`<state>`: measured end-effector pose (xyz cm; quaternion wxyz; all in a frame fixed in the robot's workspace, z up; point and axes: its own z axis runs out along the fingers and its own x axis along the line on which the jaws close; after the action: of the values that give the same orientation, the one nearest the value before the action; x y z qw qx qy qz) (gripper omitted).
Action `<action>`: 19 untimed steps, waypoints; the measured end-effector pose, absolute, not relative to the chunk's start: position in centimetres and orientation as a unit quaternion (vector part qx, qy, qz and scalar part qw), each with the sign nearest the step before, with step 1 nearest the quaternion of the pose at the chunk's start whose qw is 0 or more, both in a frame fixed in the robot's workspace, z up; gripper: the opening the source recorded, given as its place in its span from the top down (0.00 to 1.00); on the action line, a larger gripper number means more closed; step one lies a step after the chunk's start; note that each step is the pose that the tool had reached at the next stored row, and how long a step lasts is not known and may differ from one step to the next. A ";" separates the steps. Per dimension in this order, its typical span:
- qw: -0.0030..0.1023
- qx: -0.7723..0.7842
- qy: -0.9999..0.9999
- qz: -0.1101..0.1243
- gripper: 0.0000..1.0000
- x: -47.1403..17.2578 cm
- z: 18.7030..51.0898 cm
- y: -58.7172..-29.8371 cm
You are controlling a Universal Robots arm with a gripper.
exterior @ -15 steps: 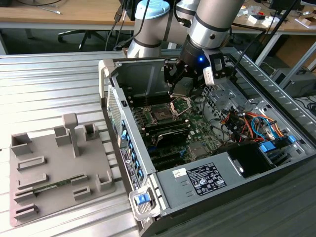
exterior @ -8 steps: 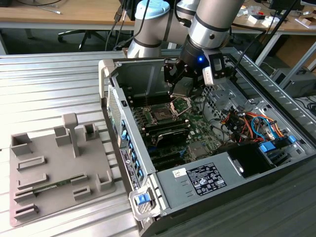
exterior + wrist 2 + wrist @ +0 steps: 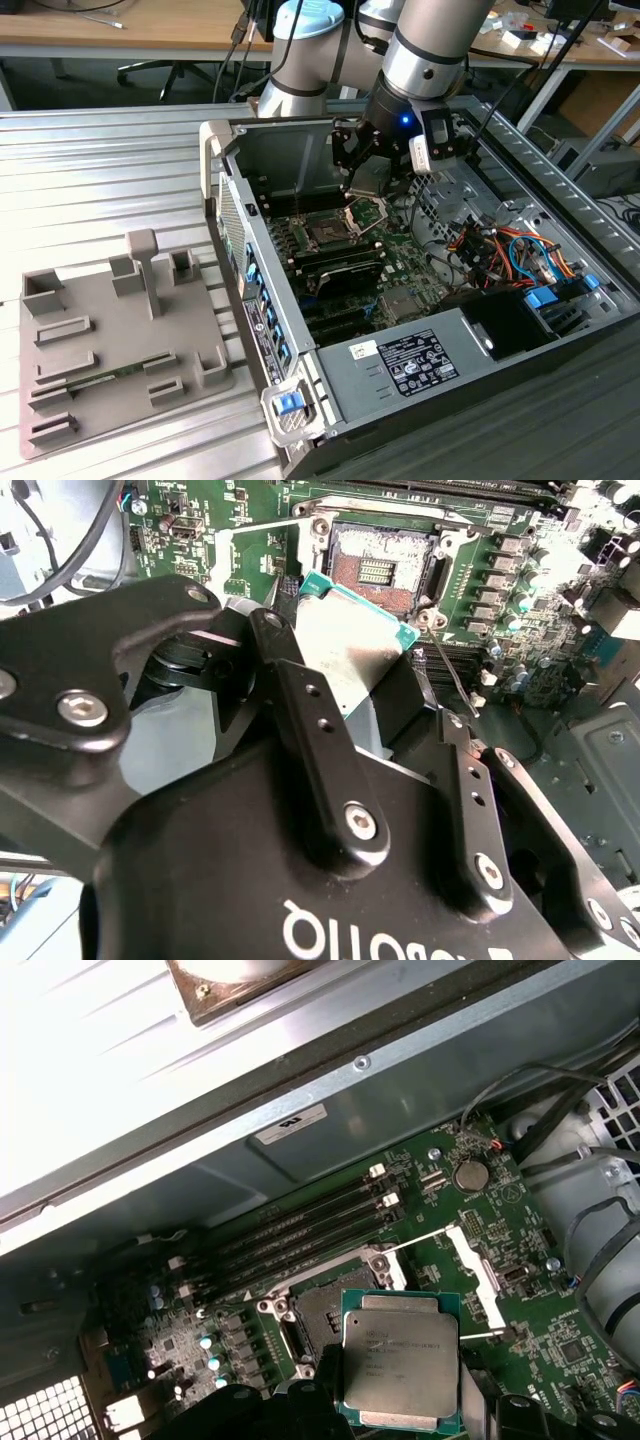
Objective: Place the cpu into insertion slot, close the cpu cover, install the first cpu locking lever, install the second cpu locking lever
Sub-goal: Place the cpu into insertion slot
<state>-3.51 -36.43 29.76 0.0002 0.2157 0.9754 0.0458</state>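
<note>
Silver-grey chip (image 3: 400,1358) clamped between the jaws, hanging above the open socket (image 3: 318,1318), which lies at seven o'clock of it in the exterior view. Good seating probably needs it level, edges square to the rim, lowered without sliding.

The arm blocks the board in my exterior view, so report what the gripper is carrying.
Observer: The gripper is shut on the cpu; the first wrist view shows the chip's metal top.
Operator: Check the insertion slot.
Observer: The insertion slot is empty. Its dark centre lies bare in the second wrist view, and the cpu is not seated.
Operator: Report the cpu cover.
Observer: The cpu cover stands swung open beside the slot, not over it.
</note>
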 end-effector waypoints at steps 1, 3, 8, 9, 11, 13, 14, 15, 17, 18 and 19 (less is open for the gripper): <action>0.000 0.217 0.975 0.046 0.45 -3.5 29.8 -36.4; 0.000 0.220 0.974 0.046 0.45 -3.5 29.8 -36.4; 0.001 0.231 0.972 0.046 0.45 -3.5 29.8 -36.4; 0.001 0.233 0.971 0.046 0.45 -3.5 29.8 -36.4; 0.001 0.239 0.970 0.046 0.45 -3.5 29.8 -36.4; 0.002 0.246 0.968 0.046 0.45 -3.5 29.8 -36.4; 0.002 0.248 0.968 0.046 0.45 -3.5 29.8 -36.4; 0.002 0.249 0.967 0.046 0.45 -3.5 29.8 -36.4; 0.002 0.254 0.966 0.046 0.45 -3.5 29.8 -36.4; 0.002 0.257 0.965 0.046 0.45 -3.5 29.8 -36.4; 0.002 0.258 0.965 0.046 0.45 -3.5 29.8 -36.4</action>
<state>-3.51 -36.43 29.76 0.0022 0.2582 0.9650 0.0457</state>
